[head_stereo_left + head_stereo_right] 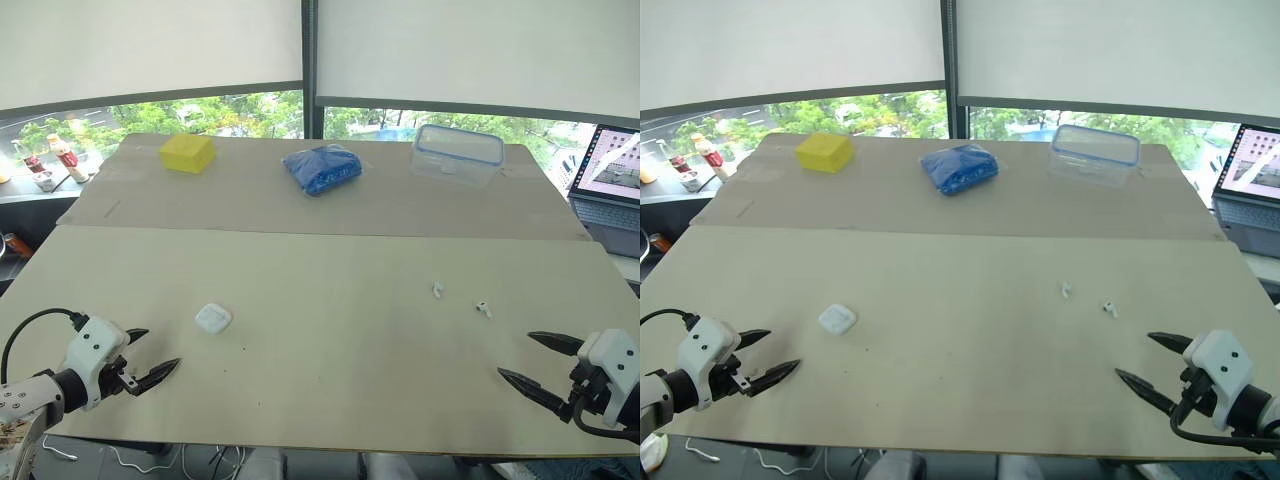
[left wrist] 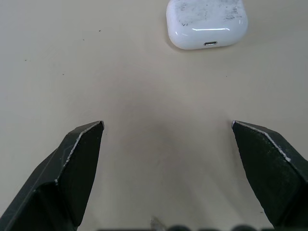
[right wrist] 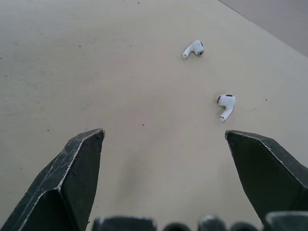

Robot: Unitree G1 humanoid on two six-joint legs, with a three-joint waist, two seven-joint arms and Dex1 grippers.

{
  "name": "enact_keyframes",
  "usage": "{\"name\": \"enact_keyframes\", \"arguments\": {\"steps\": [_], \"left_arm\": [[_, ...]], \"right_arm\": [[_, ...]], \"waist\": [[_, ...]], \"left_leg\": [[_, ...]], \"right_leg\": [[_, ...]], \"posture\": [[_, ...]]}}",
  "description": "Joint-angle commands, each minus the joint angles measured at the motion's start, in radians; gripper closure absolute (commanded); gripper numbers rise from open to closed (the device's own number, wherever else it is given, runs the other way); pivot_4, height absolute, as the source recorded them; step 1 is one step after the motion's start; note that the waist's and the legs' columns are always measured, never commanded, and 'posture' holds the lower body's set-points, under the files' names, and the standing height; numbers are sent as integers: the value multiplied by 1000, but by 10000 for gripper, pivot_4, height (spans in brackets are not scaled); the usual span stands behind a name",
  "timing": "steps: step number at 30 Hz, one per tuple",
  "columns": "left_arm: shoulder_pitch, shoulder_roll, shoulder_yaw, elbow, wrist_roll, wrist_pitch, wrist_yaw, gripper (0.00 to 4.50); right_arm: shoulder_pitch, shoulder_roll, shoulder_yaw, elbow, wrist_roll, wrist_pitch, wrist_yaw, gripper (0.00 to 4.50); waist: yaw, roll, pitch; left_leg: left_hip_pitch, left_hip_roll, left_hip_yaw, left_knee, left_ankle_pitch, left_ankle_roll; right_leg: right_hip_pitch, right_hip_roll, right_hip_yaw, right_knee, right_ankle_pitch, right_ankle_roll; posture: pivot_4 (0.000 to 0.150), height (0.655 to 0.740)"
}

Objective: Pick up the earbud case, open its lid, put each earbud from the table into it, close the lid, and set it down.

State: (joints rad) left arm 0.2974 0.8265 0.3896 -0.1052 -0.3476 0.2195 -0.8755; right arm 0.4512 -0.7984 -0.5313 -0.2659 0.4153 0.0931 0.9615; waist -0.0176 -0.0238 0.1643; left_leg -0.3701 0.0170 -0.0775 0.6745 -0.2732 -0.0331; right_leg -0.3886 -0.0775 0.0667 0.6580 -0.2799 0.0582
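Earbud case (image 1: pixel 213 318) is seen shut on the tabletop (image 1: pixel 340 380), just ahead of the left pincer (image 1: pixel 160 348), spread wide and empty. Ahead of the right pincer (image 1: pixel 515 354), also gaping with nothing gripped, 2 buds are laid apart: far earbud (image 1: pixel 438 289), near earbud (image 1: pixel 483 309).

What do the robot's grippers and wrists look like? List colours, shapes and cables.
The left gripper and right gripper match. Each has two black fingers tapering to points, with edges scuffed pale, mounted on a white blocky housing with dark round fittings. A black cable loops from each wrist.
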Motion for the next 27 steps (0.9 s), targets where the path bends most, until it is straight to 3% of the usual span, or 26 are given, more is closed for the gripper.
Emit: {"name": "enact_keyframes", "arguments": {"steps": [1,21,27], "left_arm": [[-8,0,24,-8,11,-17,12,0],[-22,-24,98,60,-51,-74,-63,0],[-15,-10,116,40,-134,-8,-136,0]], "right_arm": [[-11,-14,-22,-31,8,11,3,599],[-5,-2,-31,-66,6,45,-2,599],[7,2,-32,-65,6,41,1,599]], "waist": [[0,0,0],[0,0,0],[0,0,0]], "left_leg": [[0,0,0,0,0,0],[0,0,0,0,0,0],[0,0,0,0,0,0]], "right_leg": [[0,0,0,0,0,0],[0,0,0,0,0,0],[0,0,0,0,0,0]], "posture": [[1500,6995],[1500,6995],[1500,6995]]}}
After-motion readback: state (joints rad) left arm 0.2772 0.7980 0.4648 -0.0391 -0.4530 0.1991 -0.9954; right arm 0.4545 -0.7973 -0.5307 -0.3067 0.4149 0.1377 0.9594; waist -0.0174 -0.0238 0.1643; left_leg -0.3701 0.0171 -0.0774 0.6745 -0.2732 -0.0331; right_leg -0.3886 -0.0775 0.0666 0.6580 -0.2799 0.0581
